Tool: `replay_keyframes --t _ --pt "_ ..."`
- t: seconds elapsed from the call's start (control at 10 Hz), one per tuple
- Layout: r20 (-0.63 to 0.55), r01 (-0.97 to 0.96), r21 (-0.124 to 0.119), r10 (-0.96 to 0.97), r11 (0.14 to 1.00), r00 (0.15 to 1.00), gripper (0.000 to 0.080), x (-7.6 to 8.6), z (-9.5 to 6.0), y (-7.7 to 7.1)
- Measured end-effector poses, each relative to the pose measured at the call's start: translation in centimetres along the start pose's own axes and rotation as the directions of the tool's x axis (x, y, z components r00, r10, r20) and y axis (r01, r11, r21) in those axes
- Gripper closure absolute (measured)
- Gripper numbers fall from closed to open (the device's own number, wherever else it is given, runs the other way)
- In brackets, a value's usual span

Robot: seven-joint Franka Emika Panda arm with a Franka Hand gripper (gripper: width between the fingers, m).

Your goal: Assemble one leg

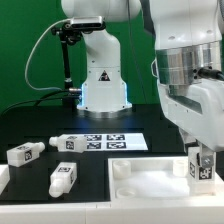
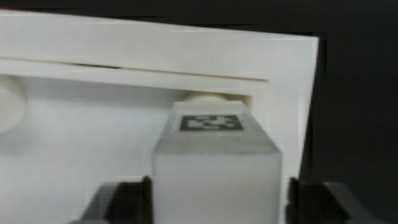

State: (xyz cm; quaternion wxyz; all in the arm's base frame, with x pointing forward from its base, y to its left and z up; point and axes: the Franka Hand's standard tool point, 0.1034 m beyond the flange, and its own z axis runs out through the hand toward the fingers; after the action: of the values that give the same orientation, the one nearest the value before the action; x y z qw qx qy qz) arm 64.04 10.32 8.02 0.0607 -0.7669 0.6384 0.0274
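Observation:
My gripper (image 1: 204,172) is shut on a white leg (image 1: 201,164) with a square tag and holds it upright at the right corner of the large flat white square piece (image 1: 145,170). In the wrist view the leg (image 2: 217,160) fills the space between my two dark fingers (image 2: 128,205), its narrower end touching the rimmed corner of the square piece (image 2: 125,120). Three more legs lie on the black table: one at the far left (image 1: 24,153), one near the marker board (image 1: 68,142), one at the front (image 1: 63,178).
The marker board (image 1: 110,142) lies flat behind the square piece. The robot base (image 1: 103,85) stands at the back with a dark cable to its left. The table's white front edge runs along the bottom left.

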Motion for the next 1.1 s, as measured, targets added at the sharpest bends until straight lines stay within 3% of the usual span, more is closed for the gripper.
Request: replay_keyframes --t 0.1,0.2,0.3,0.4,0.6,0.7,0.8,0.9,1.0,1.1 --pt "0.008 0.152 -0.028 -0.152 0.988 0.988 0.027 -0.2 0.1 0.1" --pt "0.017 0.321 -0.028 -0.32 0.947 0.947 0.027 -0.2 0.3 0.0" --pt "0.038 0.446 -0.036 -0.445 0.894 0.895 0.0175 -0.6 0.4 0.2" --pt "0.03 0.465 -0.042 -0.464 0.884 0.885 0.0158 -1.3 0.3 0.2" --pt "0.032 0.584 -0.04 -0.583 0.811 0.812 0.0151 -1.1 0.3 0.2" --pt "0.03 0.694 -0.052 -0.693 0.718 0.72 0.0151 -1.0 0.4 0.3" --pt "0.03 0.847 -0.079 -0.848 0.526 0.529 0.015 -0.9 0.5 0.1" --pt "0.038 0.918 -0.074 -0.918 0.391 0.394 0.015 -0.5 0.8 0.0" --pt "0.04 0.924 -0.074 -0.925 0.375 0.379 0.015 -0.1 0.8 0.0" --pt "0.036 0.905 -0.077 -0.906 0.419 0.423 0.018 -0.1 0.9 0.0"
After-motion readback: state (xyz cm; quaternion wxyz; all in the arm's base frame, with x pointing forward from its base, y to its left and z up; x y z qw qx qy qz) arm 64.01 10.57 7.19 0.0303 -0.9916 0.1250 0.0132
